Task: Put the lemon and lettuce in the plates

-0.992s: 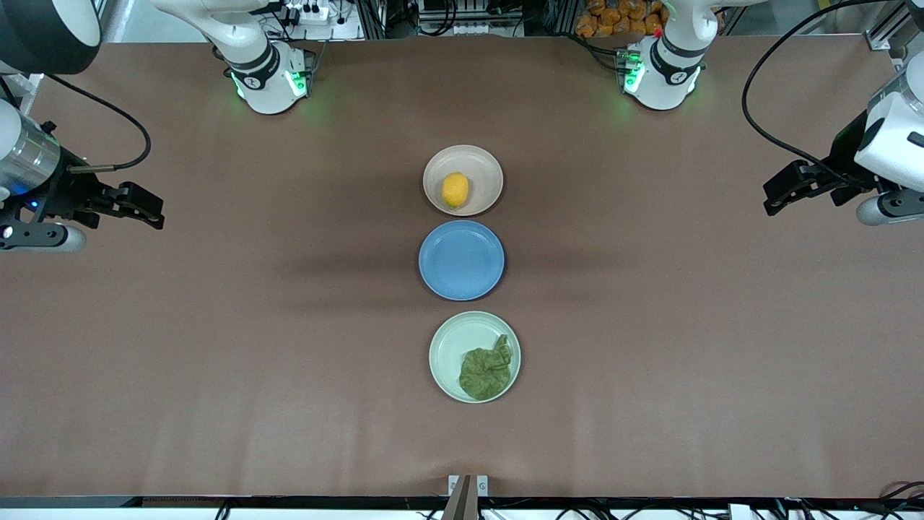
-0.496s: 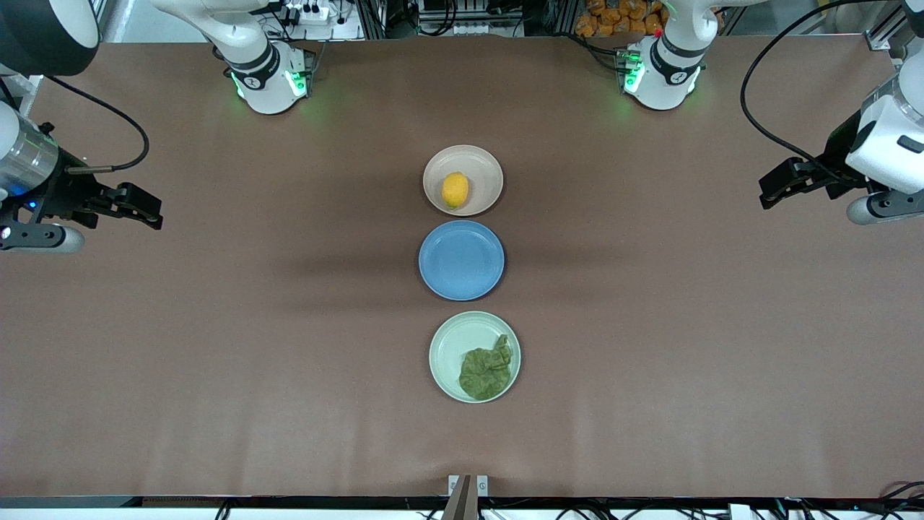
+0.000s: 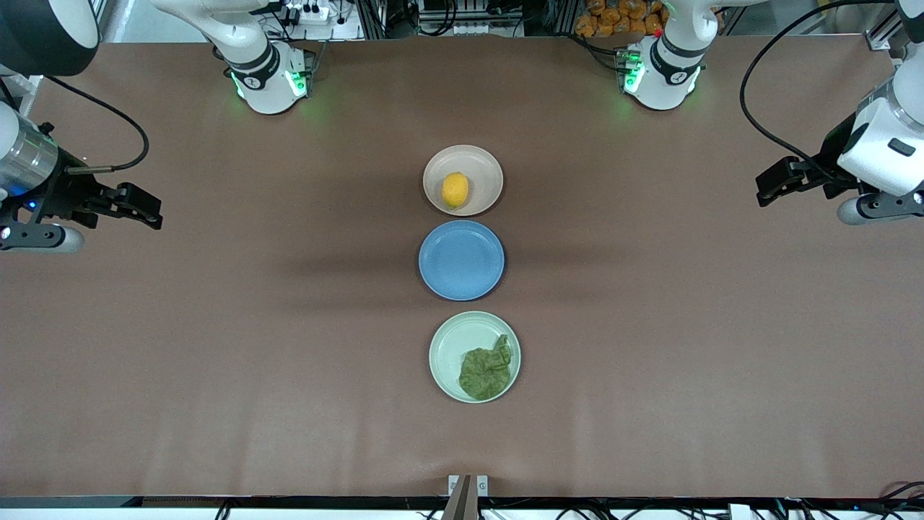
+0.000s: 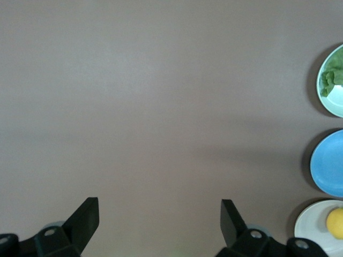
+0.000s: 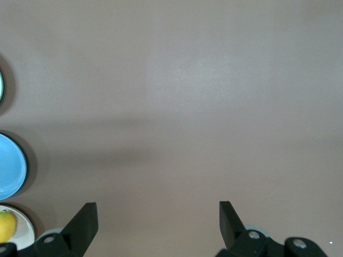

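Observation:
The yellow lemon (image 3: pixel 455 190) lies in the beige-pink plate (image 3: pixel 485 165), the plate farthest from the front camera. The dark-green lettuce (image 3: pixel 486 373) lies in the mint-green plate (image 3: pixel 451 339), the nearest one. Both show at the edge of the left wrist view: the lemon (image 4: pixel 336 223), the lettuce (image 4: pixel 332 77). My left gripper (image 3: pixel 766 189) is open and empty, up over bare table at the left arm's end. My right gripper (image 3: pixel 148 211) is open and empty over bare table at the right arm's end. The wrist views show open jaws, the left gripper (image 4: pixel 159 213) and the right gripper (image 5: pixel 158 217).
An empty blue plate (image 3: pixel 461 260) sits between the two task plates, all in one row at the table's middle. The brown table stretches wide on both sides of the row.
My left gripper has shifted a little. The right arm, the plates, lemon and lettuce have not moved.

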`<control>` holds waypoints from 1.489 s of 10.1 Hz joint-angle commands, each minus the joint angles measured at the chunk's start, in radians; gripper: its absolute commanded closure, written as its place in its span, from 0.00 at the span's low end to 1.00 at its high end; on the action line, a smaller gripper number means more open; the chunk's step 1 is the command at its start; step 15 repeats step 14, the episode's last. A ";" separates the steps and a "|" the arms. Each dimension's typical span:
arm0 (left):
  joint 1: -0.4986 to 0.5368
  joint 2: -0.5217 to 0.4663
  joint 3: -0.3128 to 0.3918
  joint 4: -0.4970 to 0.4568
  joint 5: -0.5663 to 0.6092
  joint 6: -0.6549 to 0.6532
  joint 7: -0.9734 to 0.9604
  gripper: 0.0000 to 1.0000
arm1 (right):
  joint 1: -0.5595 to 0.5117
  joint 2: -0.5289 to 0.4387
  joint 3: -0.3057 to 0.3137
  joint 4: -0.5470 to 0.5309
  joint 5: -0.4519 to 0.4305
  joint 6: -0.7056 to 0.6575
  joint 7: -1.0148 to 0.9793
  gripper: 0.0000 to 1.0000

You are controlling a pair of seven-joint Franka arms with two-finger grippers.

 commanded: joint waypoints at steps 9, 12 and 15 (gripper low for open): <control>0.014 -0.009 -0.001 -0.010 -0.047 0.057 0.072 0.00 | -0.018 -0.036 0.002 -0.051 0.013 0.009 0.006 0.00; 0.014 -0.003 -0.001 -0.006 -0.047 0.057 0.072 0.00 | -0.016 -0.036 0.004 -0.051 0.013 0.009 0.002 0.00; 0.012 0.006 -0.002 -0.003 -0.041 0.055 0.058 0.00 | -0.016 -0.036 0.004 -0.051 0.013 0.006 0.002 0.00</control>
